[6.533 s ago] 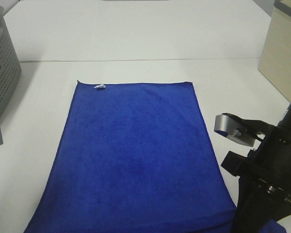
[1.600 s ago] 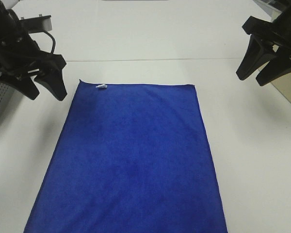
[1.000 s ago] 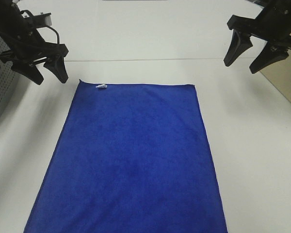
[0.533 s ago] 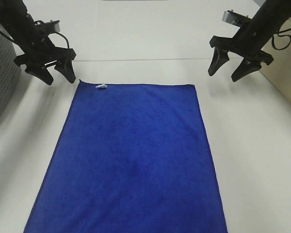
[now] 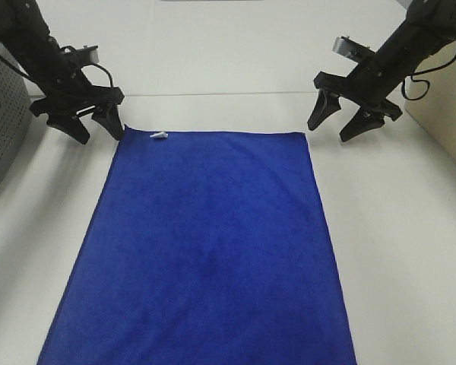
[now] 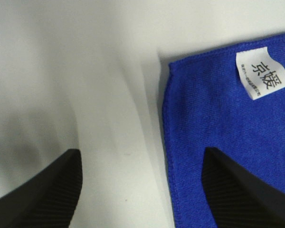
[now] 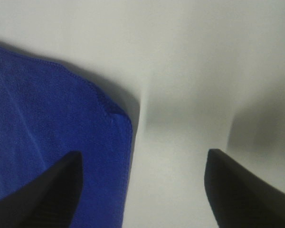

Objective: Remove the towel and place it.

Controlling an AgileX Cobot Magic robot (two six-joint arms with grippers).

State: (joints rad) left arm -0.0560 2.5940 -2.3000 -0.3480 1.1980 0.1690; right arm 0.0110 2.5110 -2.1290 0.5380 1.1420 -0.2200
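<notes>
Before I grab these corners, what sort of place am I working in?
Most likely a robot test bench in a lab or office, not a home: a plain white table, one blue towel spread flat on it, and a grey perforated basket at the left edge.

White table point(image 5: 395, 228) w/ seam across; grey perforated basket point(image 5: 0, 144) far left, beige cabinet point(image 5: 448, 125) right.

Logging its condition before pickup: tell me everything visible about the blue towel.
The towel is a deep blue rectangle of plush cloth with stitched hems, spread flat on the white table, its near edge leaving the overhead view. A small white tag with dark print sits by its far left corner. The open left pincer and right pincer each straddle a far corner; neither touches the towel yet.
</notes>
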